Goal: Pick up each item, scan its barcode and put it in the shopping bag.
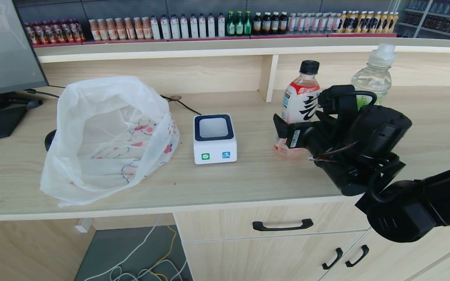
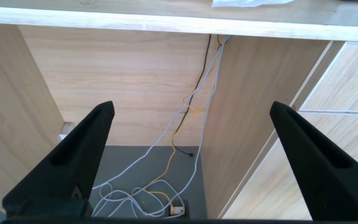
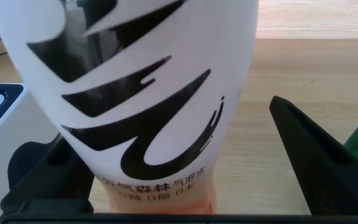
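My left end effector [image 2: 191,112] hangs low in front of the bench [image 1: 248,175], fingers spread wide, nothing in it, cables [image 2: 160,193] on the floor beyond. Drawers [image 1: 281,230] sit under the bench front. My right end effector [image 1: 292,136] is over the right part of the bench, open, with a finger either side of the pink drink bottle [image 1: 301,97]. One finger [image 3: 303,149] stands clear of the bottle, so not clamped. The bottle is upright on the bench, black cap on. White scanner [image 1: 214,138] is to its left, mid bench. White shopping bag [image 1: 104,136] is further left, mouth open. Clear bottle [image 1: 374,76] stands just behind the right end effector. Monitor [image 1: 2,43] at far left, drink shelf [image 1: 209,37] along the back
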Controlling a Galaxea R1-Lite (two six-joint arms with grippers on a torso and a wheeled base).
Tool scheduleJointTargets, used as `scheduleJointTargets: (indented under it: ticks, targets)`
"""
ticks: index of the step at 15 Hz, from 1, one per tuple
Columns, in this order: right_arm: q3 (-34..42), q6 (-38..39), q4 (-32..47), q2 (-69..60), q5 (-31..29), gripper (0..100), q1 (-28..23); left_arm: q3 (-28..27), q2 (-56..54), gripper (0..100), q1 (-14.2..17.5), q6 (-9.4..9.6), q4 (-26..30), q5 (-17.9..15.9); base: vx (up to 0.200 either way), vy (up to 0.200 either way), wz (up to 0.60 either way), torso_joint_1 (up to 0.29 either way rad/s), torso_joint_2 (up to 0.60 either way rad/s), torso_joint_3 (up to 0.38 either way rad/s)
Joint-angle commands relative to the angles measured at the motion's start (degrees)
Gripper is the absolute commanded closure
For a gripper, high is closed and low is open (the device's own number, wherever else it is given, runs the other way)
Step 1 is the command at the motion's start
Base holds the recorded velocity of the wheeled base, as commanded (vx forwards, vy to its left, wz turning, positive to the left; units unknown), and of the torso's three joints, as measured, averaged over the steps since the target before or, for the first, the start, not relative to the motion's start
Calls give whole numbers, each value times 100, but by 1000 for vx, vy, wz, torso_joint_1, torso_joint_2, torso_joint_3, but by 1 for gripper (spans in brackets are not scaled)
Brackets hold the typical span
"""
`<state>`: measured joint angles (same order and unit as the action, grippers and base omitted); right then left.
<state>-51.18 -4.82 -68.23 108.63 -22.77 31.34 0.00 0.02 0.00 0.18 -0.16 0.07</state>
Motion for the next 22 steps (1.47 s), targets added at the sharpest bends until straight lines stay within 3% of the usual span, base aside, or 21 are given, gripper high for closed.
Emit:
scheduleJointTargets:
  ticks: [1, 12, 13, 22]
  targets:
    - [-94, -2, -32, 62, 1, 0, 3, 0, -2, 0, 0, -1, -2, 1, 0, 0, 0, 0, 0, 0]
    - [-279, -2, -41, 106, 45, 0, -58, 0, -2, 0, 0, -1, -2, -7, 0, 0, 0, 0, 0, 0]
    - [-288, -2, -41, 106, 54, 100, -58, 0, -2, 0, 0, -1, -2, 1, 0, 0, 0, 0, 0, 0]
    - [-270, -72, -164, 62, 177, 100, -58, 0, -2, 0, 0, -1, -2, 1, 0, 0, 0, 0, 0, 0]
